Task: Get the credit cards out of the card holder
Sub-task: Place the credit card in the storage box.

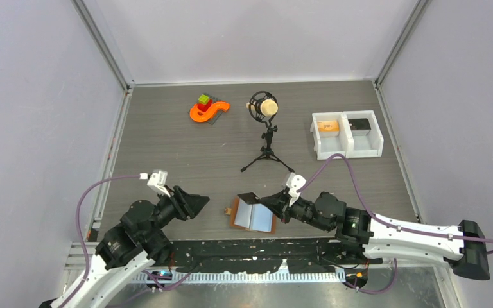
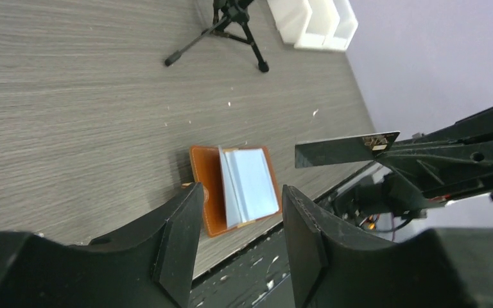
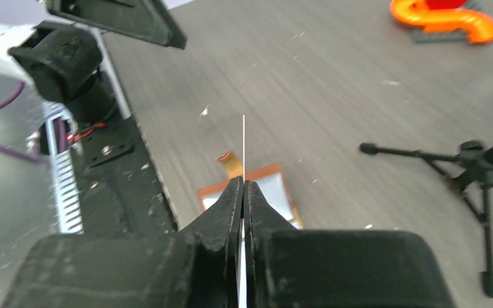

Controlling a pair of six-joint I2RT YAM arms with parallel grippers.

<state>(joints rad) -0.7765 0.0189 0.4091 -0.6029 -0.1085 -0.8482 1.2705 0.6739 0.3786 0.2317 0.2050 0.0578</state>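
One credit card out and held, holder lying open below

The right gripper (image 3: 244, 183) has its fingers pressed together on a dark credit card (image 2: 346, 149), pinched by one edge and lifted clear of the card holder (image 1: 255, 218), which lies open, pale side up, at the near edge of the table (image 1: 167, 147) between the two arms. The left gripper (image 1: 200, 204) hangs just beside the holder, fingers spread and holding nothing. I judge the step to be extraction. The next move calls for passing this card to the left gripper. I cannot tell whether another card sits inside.
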